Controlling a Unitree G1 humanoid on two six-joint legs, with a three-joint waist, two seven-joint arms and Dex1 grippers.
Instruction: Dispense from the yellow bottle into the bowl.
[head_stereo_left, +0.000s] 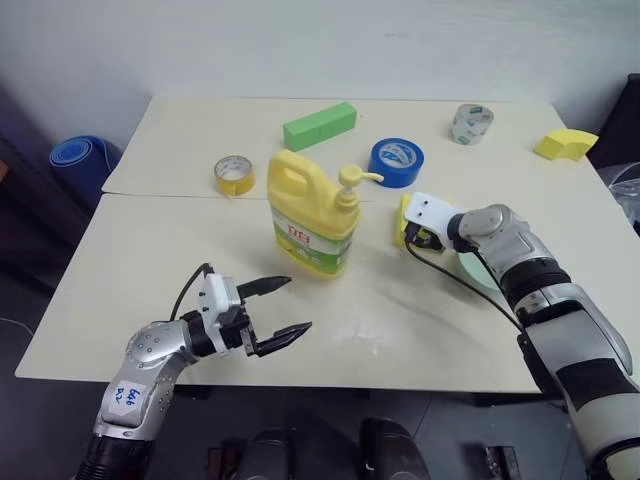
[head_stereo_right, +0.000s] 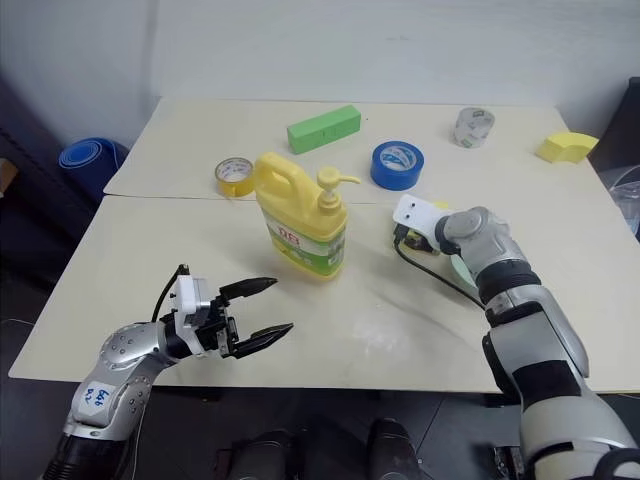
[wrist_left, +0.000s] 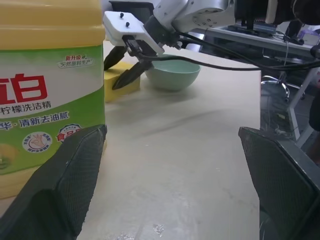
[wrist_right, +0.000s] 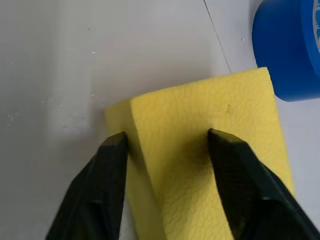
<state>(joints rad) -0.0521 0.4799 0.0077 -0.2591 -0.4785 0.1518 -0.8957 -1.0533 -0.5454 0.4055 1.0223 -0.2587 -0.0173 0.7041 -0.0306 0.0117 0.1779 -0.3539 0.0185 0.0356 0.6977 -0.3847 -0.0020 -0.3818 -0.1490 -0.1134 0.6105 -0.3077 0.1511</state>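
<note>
Yellow bottle (head_stereo_left: 312, 222) upright mid-worktop (head_stereo_left: 150, 300); bowl (wrist_left: 173, 74) to its right, behind right arm. Left gripper (head_stereo_left: 276, 315) wide, empty, short of bottle. Right gripper (wrist_right: 167, 142) half-closed astride yellow foam block (wrist_right: 210, 150). Step: clearing block by bowl, likely. Next: move block aside, then press pump.

The yellow bottle (wrist_left: 45, 95) label reads "柠檬洗洁精" and "新升级".

Head pair overhead — wrist views close
</note>
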